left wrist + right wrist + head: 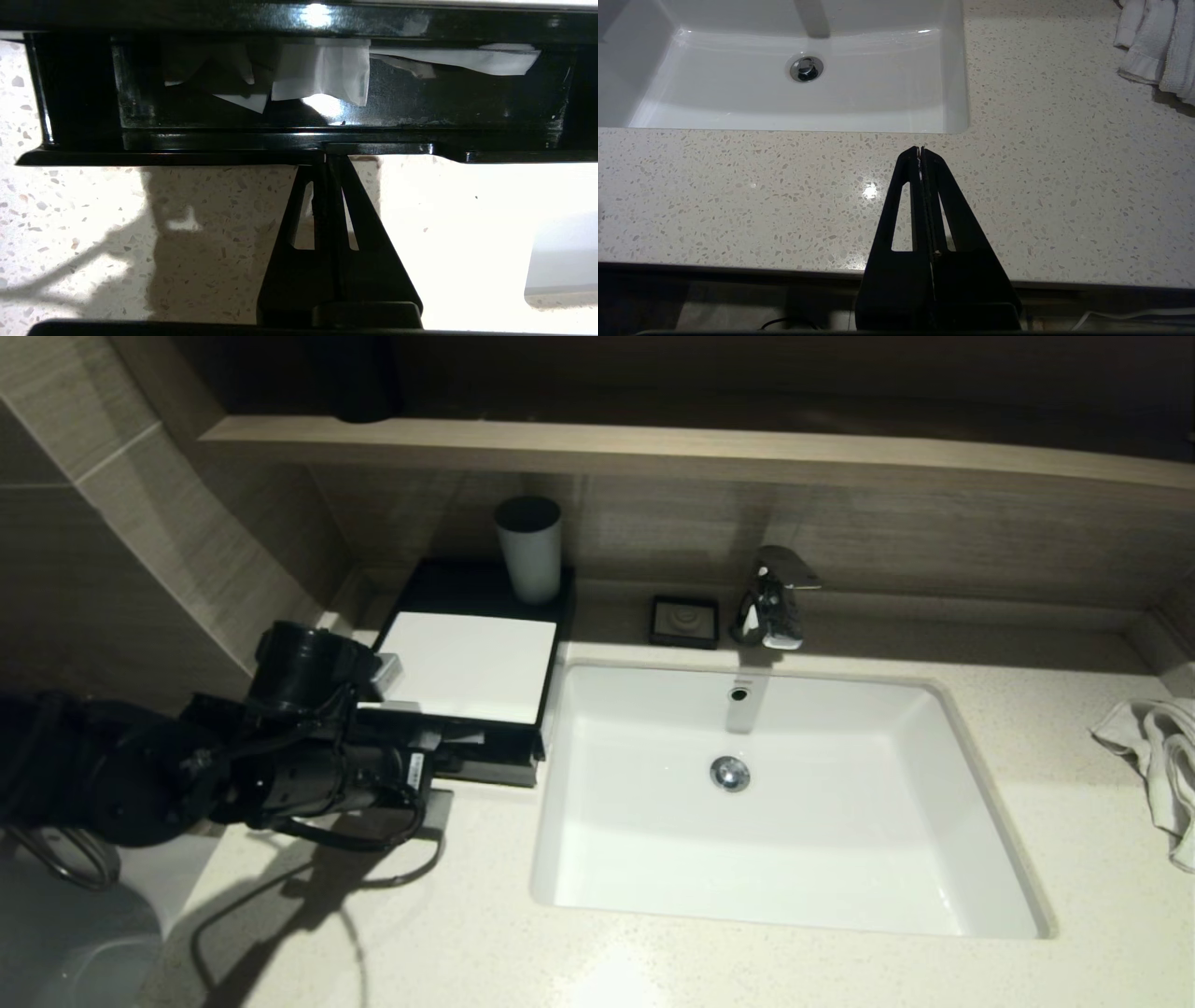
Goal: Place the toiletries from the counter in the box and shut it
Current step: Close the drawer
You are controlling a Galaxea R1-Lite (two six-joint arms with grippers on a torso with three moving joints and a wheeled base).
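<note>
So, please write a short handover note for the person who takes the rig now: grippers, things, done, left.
Left gripper: shut, empty, tips against the front edge of the black box left of the sink.
Right gripper: shut, empty, parked over the counter in front of the sink.
Done: white packets lie in the box; no toiletries show on the counter.
Left: the box stands slightly open under its white lid; close it.

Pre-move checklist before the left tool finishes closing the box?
1. Drawer of the black box fully shut: not ok, it juts out at the front.
2. Toiletries inside: ok, white packets lie in the drawer.
3. Left tool shut, tips at the drawer's front edge: ok.
4. Anything left on the counter: ok, no toiletries; only a towel and a soap dish show.
5. Right tool shut, clear over the counter's front: ok.
</note>
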